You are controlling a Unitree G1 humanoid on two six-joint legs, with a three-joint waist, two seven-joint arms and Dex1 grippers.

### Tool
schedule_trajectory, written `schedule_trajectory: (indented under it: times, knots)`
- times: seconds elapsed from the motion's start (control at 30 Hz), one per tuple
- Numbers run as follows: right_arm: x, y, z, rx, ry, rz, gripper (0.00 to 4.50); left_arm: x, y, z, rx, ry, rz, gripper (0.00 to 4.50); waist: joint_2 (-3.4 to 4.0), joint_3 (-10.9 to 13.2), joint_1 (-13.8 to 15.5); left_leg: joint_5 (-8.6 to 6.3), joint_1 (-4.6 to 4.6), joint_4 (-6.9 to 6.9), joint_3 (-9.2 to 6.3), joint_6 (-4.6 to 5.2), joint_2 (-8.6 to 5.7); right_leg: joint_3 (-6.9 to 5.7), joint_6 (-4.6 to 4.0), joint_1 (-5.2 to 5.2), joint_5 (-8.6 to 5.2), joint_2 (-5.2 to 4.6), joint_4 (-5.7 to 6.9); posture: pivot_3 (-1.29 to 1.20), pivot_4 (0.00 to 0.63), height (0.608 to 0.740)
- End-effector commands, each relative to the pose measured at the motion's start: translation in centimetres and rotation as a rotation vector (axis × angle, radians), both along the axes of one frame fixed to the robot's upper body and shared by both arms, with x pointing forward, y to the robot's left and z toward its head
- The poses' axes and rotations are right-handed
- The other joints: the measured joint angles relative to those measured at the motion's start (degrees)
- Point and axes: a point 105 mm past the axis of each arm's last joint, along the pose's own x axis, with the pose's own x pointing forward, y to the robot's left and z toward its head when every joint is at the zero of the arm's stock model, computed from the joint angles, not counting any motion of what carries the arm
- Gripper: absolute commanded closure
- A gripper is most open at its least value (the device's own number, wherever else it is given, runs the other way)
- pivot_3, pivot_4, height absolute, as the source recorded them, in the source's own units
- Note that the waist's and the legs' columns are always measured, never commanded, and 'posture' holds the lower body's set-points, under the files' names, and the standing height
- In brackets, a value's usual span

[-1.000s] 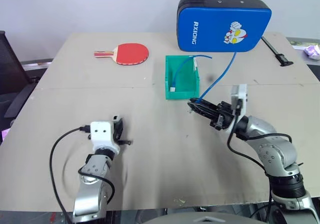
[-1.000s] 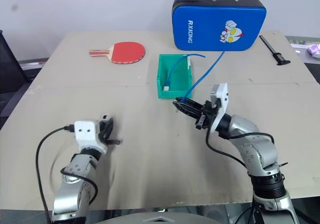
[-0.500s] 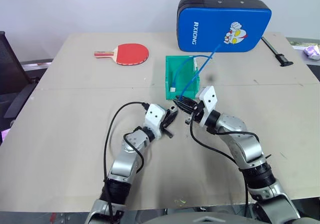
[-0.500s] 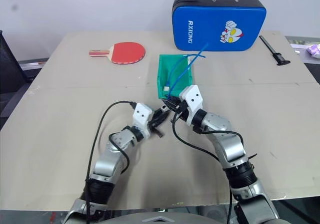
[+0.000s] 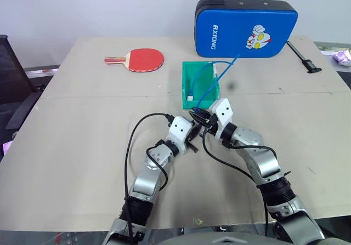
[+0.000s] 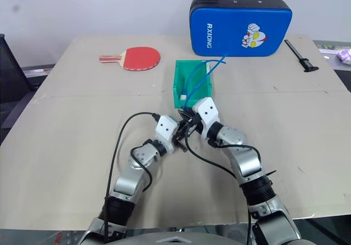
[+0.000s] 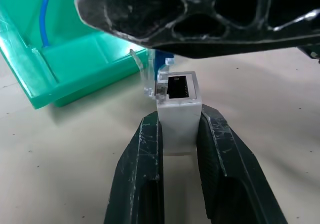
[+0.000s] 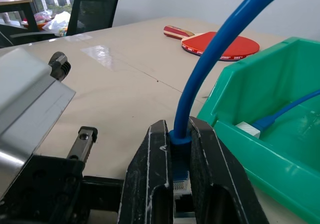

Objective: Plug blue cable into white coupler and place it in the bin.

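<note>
The white coupler (image 7: 178,115) is pinched by the left pincer (image 7: 177,149), the blue cable (image 8: 215,58) behind its plug by the right pincer (image 8: 180,156). Both are judged light; the cable is limp, so it is best held near the plug.

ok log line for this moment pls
left end effector: shut on white coupler | right end effector: shut on blue cable | plug at socket, not seated | bin: second cable inside

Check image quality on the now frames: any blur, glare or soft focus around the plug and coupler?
Left wrist view: white coupler sharp between the left gripper fingers, clear plug tip beside its socket; the black finger overhead is close and soft. Right wrist view: blue cable blurs as it rises from the right gripper; window glare on the table. Head views: even light, no motion blur.
</note>
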Motion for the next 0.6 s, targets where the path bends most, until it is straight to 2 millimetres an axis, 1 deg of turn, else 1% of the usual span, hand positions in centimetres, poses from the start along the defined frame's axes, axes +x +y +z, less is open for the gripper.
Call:
schedule_trajectory:
  times: [0.03,0.13,0.3,0.47,0.6]
  knots:
    - [0.2,-0.4,0.8,0.001,-0.044,-0.017,4.5,-1.2,-0.9,-2.8,0.04,0.102,-0.029,4.18,0.01,0.0,0.0,0.0,0.0,0.0,0.0,0.0,0.0,0.0,0.0,0.0,0.0,0.0,0.0,0.0,0.15,0.728]
    - [0.0,-0.7,0.6,-0.006,-0.046,-0.019,4.5,-1.1,-0.8,-2.8,0.036,0.103,-0.016,4.18,0.05,-0.1,0.0,0.0,0.0,0.0,0.01,0.0,0.0,0.0,0.0,0.0,0.0,0.0,0.0,0.0,0.15,0.728]
    - [-0.3,-1.3,1.3,0.043,-0.054,-0.037,4.5,-1.3,-1.0,-3.0,0.024,0.119,-0.019,4.18,0.12,-0.1,0.0,0.0,-0.01,0.0,0.01,0.01,0.01,0.0,0.0,0.0,0.0,0.0,-0.01,0.0,0.15,0.728]
    - [-0.3,-2.0,0.5,0.027,-0.032,-0.072,4.5,-1.5,-1.0,-3.1,0.016,0.13,-0.012,4.18,0.18,-0.2,0.0,-0.01,0.0,0.0,0.01,0.01,0.01,0.0,0.0,0.0,0.0,0.0,-0.01,0.0,0.15,0.728]
    - [-0.4,-1.7,0.1,0.016,-0.022,-0.058,4.5,-1.5,-1.0,-3.1,0.013,0.132,-0.007,4.18,0.24,-0.2,0.0,-0.01,0.0,0.0,0.02,0.01,0.01,0.0,0.0,0.0,-0.01,0.0,-0.02,0.0,0.15,0.728]
